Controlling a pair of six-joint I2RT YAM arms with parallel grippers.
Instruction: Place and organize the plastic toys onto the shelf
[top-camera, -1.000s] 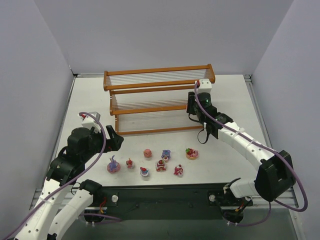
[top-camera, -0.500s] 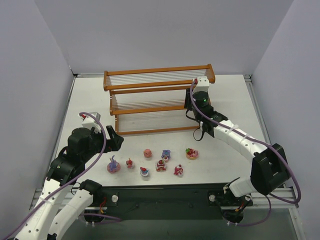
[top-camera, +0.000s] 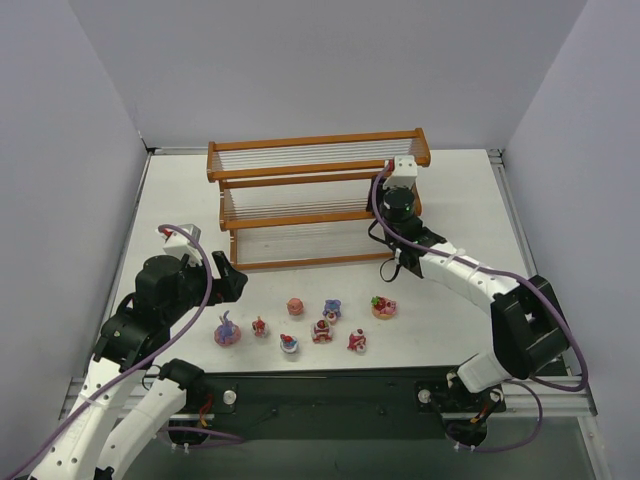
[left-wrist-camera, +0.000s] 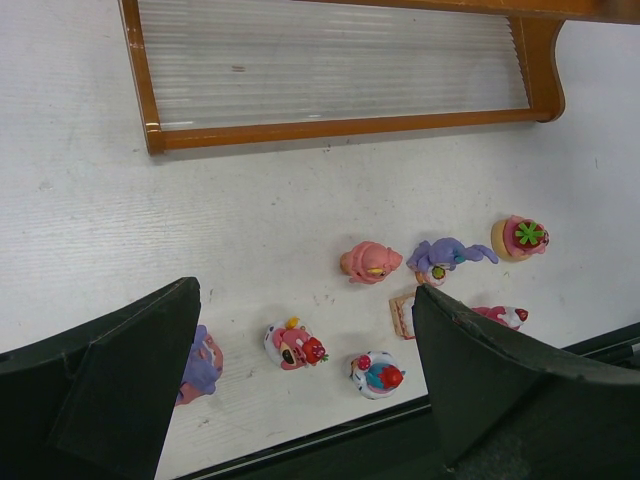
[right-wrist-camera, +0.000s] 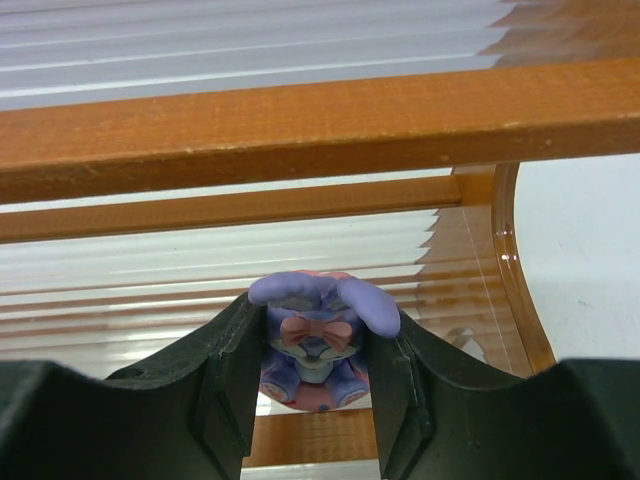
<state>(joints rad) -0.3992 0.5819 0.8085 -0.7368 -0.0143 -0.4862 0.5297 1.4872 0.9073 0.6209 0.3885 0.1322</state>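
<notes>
The shelf (top-camera: 300, 185) stands at the back of the table, a three-tier orange-brown frame with pale rods. My right gripper (top-camera: 390, 203) is at the shelf's right end, shut on a purple bunny (right-wrist-camera: 318, 345) and holding it in front of the rod tiers (right-wrist-camera: 300, 125). My left gripper (top-camera: 230, 281) is open and empty above the table's front left. Below it lie several toys: a purple bunny (top-camera: 227, 331), a pink figure (left-wrist-camera: 370, 262), a lying purple bunny (left-wrist-camera: 445, 256), a cupcake (left-wrist-camera: 520, 238) and two little cakes (left-wrist-camera: 294, 345) (left-wrist-camera: 378, 375).
The toys form a loose group (top-camera: 322, 330) between the shelf and the black front rail (top-camera: 330, 390). The shelf's bottom tier (left-wrist-camera: 330, 70) shows in the left wrist view. White walls close in the sides and back.
My right arm has swung slightly left, bringing the held bunny closer to the shelf's right end. The left arm and the table toys have not moved.
</notes>
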